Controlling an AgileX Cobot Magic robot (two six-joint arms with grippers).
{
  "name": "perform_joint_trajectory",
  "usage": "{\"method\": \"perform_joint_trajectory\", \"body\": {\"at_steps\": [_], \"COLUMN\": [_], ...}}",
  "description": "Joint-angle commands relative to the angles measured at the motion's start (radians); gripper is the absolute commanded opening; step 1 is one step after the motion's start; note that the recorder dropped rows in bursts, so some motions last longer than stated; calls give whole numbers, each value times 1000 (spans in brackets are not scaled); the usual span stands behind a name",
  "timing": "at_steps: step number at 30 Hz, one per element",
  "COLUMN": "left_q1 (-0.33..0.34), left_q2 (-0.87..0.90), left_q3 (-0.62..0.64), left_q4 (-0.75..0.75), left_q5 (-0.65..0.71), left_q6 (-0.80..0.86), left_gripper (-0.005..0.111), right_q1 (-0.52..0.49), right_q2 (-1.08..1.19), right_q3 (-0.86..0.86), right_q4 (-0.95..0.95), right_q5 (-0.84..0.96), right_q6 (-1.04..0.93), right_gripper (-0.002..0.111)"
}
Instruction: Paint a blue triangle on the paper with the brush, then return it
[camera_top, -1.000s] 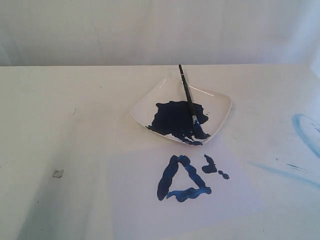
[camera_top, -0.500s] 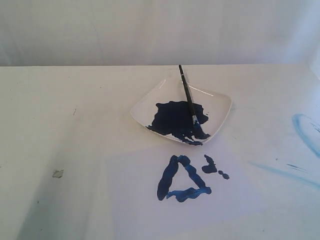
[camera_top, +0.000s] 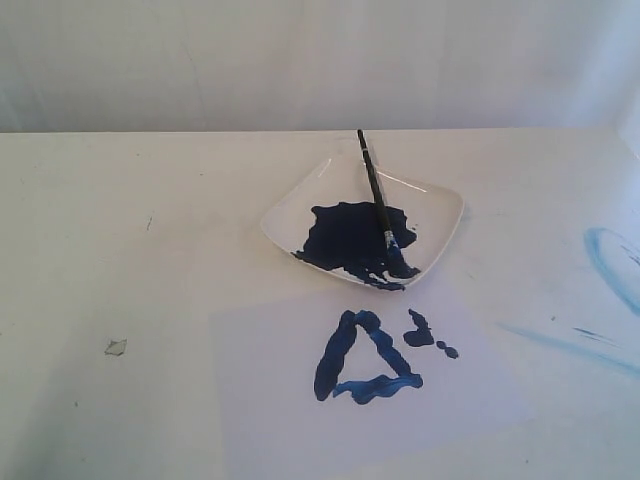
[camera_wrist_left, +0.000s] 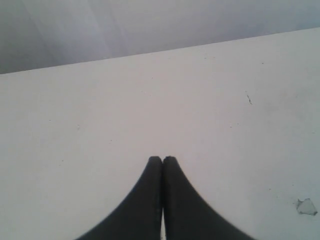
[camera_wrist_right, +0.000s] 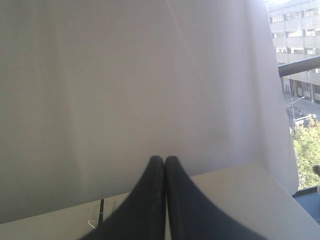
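Both tools, the left tool (camera_wrist_left: 162, 159) and the right tool (camera_wrist_right: 164, 158), are pinched shut on nothing, while the brush (camera_top: 375, 195) lies across the white dish (camera_top: 440, 205), and the blue triangle (camera_top: 362, 358) sits on the paper (camera_top: 270, 380) just beside that dish.

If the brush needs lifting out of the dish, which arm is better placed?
Right, probably: the brush lies in the dish right of centre, and a thin dark stick, likely its handle, shows beside the shut right gripper. The shut left gripper sees no brush.
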Motion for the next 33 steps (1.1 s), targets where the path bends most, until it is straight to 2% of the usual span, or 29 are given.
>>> {"method": "perform_joint_trajectory", "body": {"at_steps": [1,5,7,12,17,25,29,33], "left_q1": [20,20,20,20,7,5,-26,-26], "left_q2": [-160,-266,-308,-392,-436,-436,-436,-436], "left_q3": [82,134,134,134,134,134,134,134], "left_q4": [5,5,5,9,4,9,9,9], "left_q5": [26,36,137,252,445,445,445,443], "left_q6": [-4,-39,-42,-17,-36,-43,-43,-43], "left_gripper": [0,0,0,0,0,0,0,0], "right_q1": [-5,-5,-5,-5,-5,-5,-5,-5], "right_q2": [4,4,4,4,4,4,4,4], "right_q3": [4,4,4,4,4,4,4,4], "right_q4": [5,5,5,5,5,5,5,5], "right_q5": [-2,-2,-2,-2,-2,-2,-2,-2], "right_q6": [-9,-9,-9,-9,-9,-9,-9,-9], "right_gripper": [0,0,0,0,0,0,0,0]}}
